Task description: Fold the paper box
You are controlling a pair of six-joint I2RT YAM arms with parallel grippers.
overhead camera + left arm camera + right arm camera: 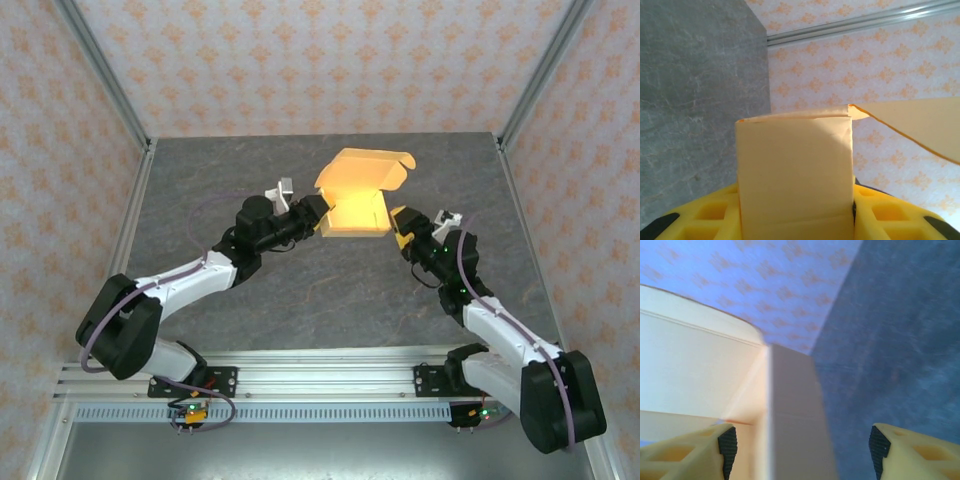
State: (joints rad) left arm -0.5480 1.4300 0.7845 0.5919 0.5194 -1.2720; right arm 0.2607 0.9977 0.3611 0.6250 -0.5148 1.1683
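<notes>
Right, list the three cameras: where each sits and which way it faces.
Top external: above and behind the bases, looking down on the table; both arms show, the left gripper and right gripper flanking the paper box.
Left wrist: looks along its yellow fingers, a box wall between them, toward the patterned wall.
Right wrist: looks along its parted fingers at a box corner.
Shared: all three show the box.

1. A grey, marbled bench (300,300) is enclosed on three sides by walls (300,60) papered in pale pink with an orange floral motif.
2. The back corners are framed by slanted aluminium posts (105,75).
3. A slotted metal rail (330,365) is mounted along the near edge.
4. The scene is lit evenly.
</notes>
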